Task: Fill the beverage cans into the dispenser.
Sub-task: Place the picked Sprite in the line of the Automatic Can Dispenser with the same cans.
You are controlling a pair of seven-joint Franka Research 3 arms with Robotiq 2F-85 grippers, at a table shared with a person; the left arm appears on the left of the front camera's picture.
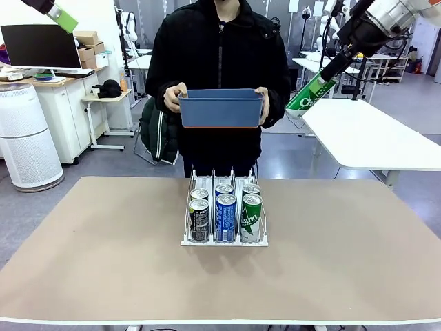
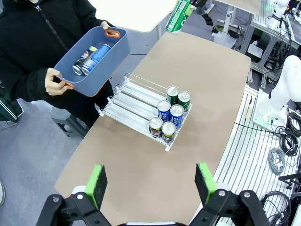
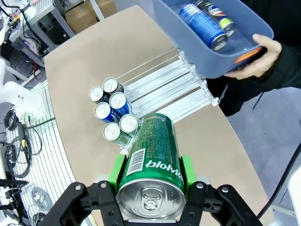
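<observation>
**Green can (image 1: 308, 98) in the air, six cans in the rack (image 1: 222, 242)**

Front view: the rack stands mid-table (image 1: 103, 262) with six cans in it, two to each of its three lanes. The dark cans (image 1: 199, 221) are on the left, the blue cans (image 1: 226, 218) in the middle and the green pair (image 1: 251, 218) on the right. All six sit at the near end, and the lanes behind them look free. The right claw (image 1: 313, 93) hangs high over the far right, clamped on the seventh can, which is tilted. Behind the rack a person holds a blue bin (image 1: 221, 110) at chest height. The left claw (image 1: 62, 17) is raised at the top left corner.

Left wrist view: the left claw's jaws are spread wide with nothing between them, high above the table. Two more cans lie in the bin, one blue (image 2: 97, 54) and one dark (image 2: 81, 63).

Right wrist view: the green pads (image 3: 117, 170) press on either side of the green can, whose silver top faces the camera. The rack with its six cans lies below. The bin again shows two cans, with a hand (image 3: 256, 61) gripping its orange handle.

By this count the job looks about two-thirds done. Six of the nine cans seen are loaded, one is in the claw, and two wait in the bin. More could be hidden below its wall.
</observation>
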